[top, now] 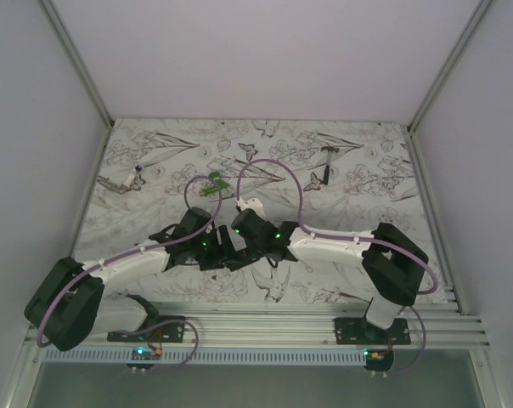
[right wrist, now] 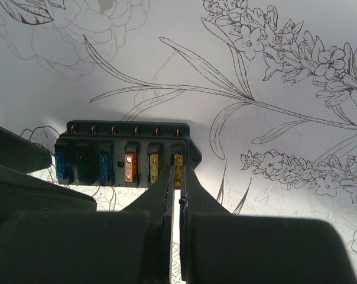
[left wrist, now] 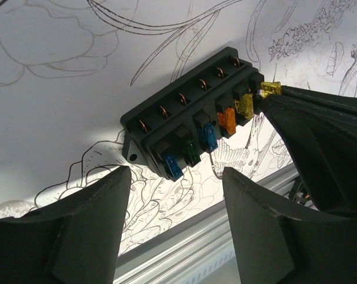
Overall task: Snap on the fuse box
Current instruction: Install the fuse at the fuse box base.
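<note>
The fuse box [left wrist: 190, 118] is a black oblong holder lying on the flower-printed table, with blue, green, orange and yellow fuses in its slots. It also shows in the right wrist view [right wrist: 125, 148]. My right gripper [right wrist: 178, 174] is shut on a yellow fuse [right wrist: 178, 164] at the end slot of the box; that fuse shows in the left wrist view [left wrist: 270, 89] too. My left gripper [left wrist: 175, 177] is open and empty, its fingers a little short of the box's blue-fuse end. In the top view both grippers [top: 227, 251] meet at the table's middle and hide the box.
A small green piece [top: 212, 185] lies just beyond the grippers. A small dark hammer-shaped tool [top: 317, 176] lies at the back right. Another small object [top: 121, 181] lies at the far left. An aluminium rail [top: 265, 327] runs along the near edge.
</note>
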Motion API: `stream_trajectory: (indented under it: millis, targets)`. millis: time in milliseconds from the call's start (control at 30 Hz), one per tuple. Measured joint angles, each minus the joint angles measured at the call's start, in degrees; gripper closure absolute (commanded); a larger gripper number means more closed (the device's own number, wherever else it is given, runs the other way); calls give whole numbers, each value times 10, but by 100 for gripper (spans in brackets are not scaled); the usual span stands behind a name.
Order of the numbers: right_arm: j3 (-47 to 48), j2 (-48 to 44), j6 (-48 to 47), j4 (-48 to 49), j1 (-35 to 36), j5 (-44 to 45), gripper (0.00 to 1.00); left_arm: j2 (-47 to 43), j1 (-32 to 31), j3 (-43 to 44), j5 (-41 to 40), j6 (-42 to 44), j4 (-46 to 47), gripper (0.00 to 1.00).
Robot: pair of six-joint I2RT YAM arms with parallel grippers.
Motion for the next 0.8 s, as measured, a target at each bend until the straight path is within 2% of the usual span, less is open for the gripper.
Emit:
stream_trajectory:
  millis: [800]
  targets:
    - [-10,6,-1,27,0,1,96,0,0,0,0,-8,3,35]
